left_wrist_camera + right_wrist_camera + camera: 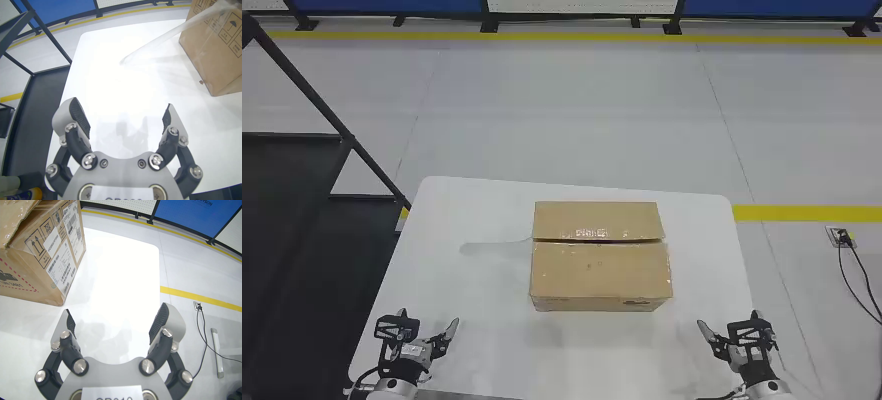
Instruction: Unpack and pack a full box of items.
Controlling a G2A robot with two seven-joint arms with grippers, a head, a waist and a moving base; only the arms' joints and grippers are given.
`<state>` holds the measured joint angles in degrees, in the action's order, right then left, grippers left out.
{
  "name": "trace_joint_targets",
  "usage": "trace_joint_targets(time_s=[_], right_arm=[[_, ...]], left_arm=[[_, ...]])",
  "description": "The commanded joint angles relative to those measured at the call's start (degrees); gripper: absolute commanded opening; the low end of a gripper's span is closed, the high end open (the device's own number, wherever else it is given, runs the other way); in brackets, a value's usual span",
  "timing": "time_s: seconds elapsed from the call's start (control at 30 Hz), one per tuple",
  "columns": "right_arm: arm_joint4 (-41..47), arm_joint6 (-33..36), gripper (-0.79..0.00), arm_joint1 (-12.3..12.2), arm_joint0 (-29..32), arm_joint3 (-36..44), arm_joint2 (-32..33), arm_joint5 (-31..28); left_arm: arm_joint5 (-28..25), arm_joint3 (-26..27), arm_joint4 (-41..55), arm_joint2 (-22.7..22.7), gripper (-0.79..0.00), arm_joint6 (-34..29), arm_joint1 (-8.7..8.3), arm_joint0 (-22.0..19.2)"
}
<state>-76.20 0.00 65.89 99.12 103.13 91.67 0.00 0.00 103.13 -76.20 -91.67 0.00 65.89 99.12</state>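
A brown cardboard box [600,258] rests on the white worktop [472,300] ahead of and between the left jaws and right jaws, well apart from both. Both pairs stand wide open, empty.

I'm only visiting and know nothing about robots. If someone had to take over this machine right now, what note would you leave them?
Left gripper: open, holding nothing, over the table's near edge, apart from the box.
Right gripper: open, holding nothing, at the near edge on the box's other side.
Cardboard box: middle of the white table, top flaps lying down. A strip of clear tape trails from it onto the table.
Done: the tape seems partly peeled, nothing more.
Left: open the flaps, take the items out, then pack them back.
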Motion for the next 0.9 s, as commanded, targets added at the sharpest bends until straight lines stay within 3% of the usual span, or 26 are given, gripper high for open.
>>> trace_joint_targets(time_s=[0.0, 0.2, 0.3, 0.37, 0.67, 0.87], right_arm=[[0.0, 0.0, 0.0, 0.0, 0.0, 0.0, 0.0, 0.0], [0.0, 0.0, -0.001, 0.0, 0.0, 0.0, 0.0, 0.0], [3.97, 1.67, 0.0, -0.03, -0.47, 1.03, -0.36, -5.34], [6.91, 3.43, 0.0, 0.01, -1.47, 2.13, 0.61, -5.59], [19.5, 10.12, 0.0, 0.42, -6.18, 9.22, 0.08, -8.08], [23.78, 9.37, 0.0, 0.73, -8.95, 11.1, -0.54, -7.45]], left_arm=[[0.0, 0.0, 0.0, 0.0, 0.0, 0.0, 0.0, 0.0], [0.0, 0.0, 0.0, 0.0, 0.0, 0.0, 0.0, 0.0], [-0.77, 0.58, 2.06, -0.11, 0.0, 1.9, 0.14, -1.12], [-1.08, 0.22, 3.5, -0.34, 0.0, 3.3, 0.25, -2.16], [-9.73, 3.15, 11.37, -2.48, 0.0, 5.27, 0.21, -6.88], [-15.69, 5.56, 13.56, -5.29, 0.0, 2.34, -0.24, -7.8]])
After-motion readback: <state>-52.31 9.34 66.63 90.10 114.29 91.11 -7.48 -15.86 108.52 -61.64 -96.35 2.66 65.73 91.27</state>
